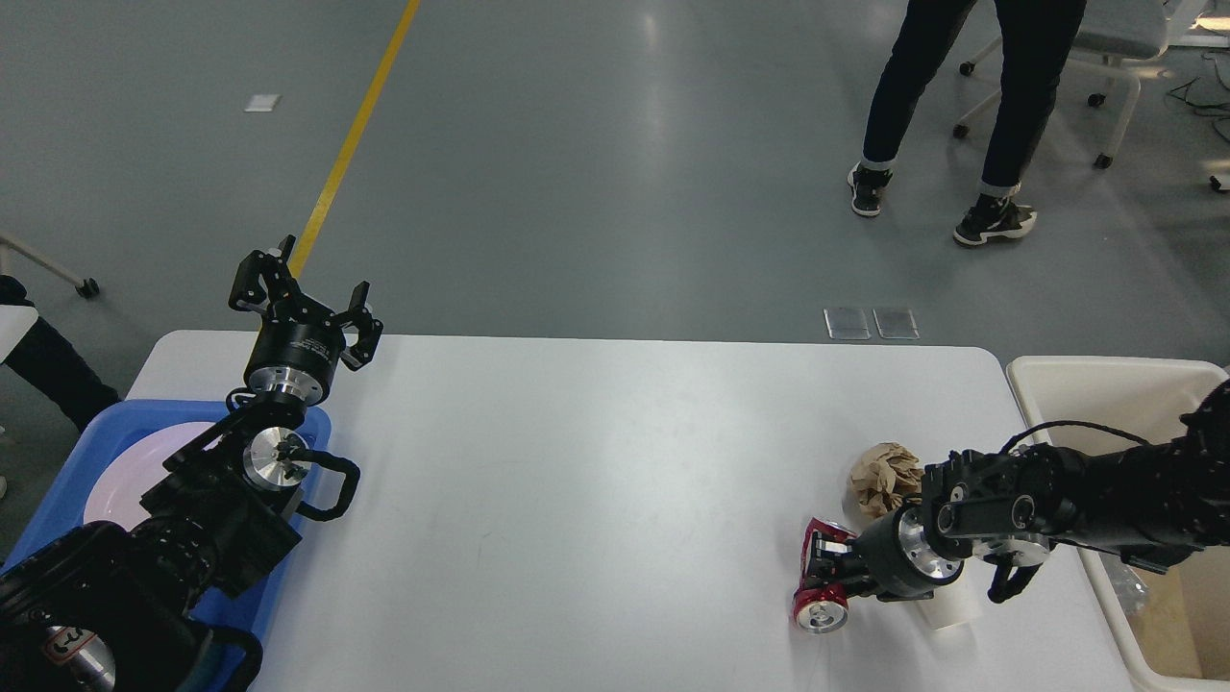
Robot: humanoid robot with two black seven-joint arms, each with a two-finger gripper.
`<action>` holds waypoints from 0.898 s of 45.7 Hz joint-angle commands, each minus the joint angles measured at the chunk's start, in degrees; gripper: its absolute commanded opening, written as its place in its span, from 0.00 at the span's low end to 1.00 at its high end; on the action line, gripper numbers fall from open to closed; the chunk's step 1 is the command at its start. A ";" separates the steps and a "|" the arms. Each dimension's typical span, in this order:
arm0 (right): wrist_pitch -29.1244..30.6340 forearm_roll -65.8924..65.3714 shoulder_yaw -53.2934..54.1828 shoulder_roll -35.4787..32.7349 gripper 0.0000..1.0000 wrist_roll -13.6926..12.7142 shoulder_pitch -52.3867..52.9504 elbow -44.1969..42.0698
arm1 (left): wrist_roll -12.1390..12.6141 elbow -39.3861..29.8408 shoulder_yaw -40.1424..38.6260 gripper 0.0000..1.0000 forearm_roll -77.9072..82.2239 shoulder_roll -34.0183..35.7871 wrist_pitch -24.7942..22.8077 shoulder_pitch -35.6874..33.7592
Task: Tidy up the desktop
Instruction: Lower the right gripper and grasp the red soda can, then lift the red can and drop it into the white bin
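Note:
The white desktop (577, 481) fills the middle of the head view. A red drinks can (820, 605) lies on its side near the front right. My right gripper (817, 565) reaches in from the right with its fingers closed around the can. A crumpled brown paper ball (884, 476) lies just behind the gripper. A white paper cup (947, 607) lies under the right wrist, partly hidden. My left gripper (306, 293) is raised above the table's back left corner, open and empty.
A blue plastic tray (77, 461) holding a white plate (120, 476) sits at the left under my left arm. A cream bin (1143, 404) stands off the table's right edge. A person's legs (961, 115) and an office chair stand on the floor behind.

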 commanded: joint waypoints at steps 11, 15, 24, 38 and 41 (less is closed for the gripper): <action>4.68 0.00 0.42 -6.50 0.00 0.01 12.12 8.66 | 0.00 0.00 0.01 0.96 0.00 0.00 0.00 0.00; 8.89 0.00 0.86 -12.47 0.00 0.01 20.73 12.10 | 0.00 0.00 0.01 0.96 0.00 0.00 0.00 0.00; 17.51 -0.09 0.51 -20.83 0.00 0.01 35.59 12.36 | 0.00 0.00 0.01 0.96 0.00 0.00 0.00 0.00; 20.42 -1.15 -0.81 -27.69 0.00 0.01 46.86 8.51 | 0.00 0.00 0.01 0.96 0.00 0.00 0.00 0.00; 19.89 -1.15 -2.21 -27.78 0.00 0.01 44.93 3.77 | 0.00 0.00 0.01 0.96 0.00 0.00 0.00 0.00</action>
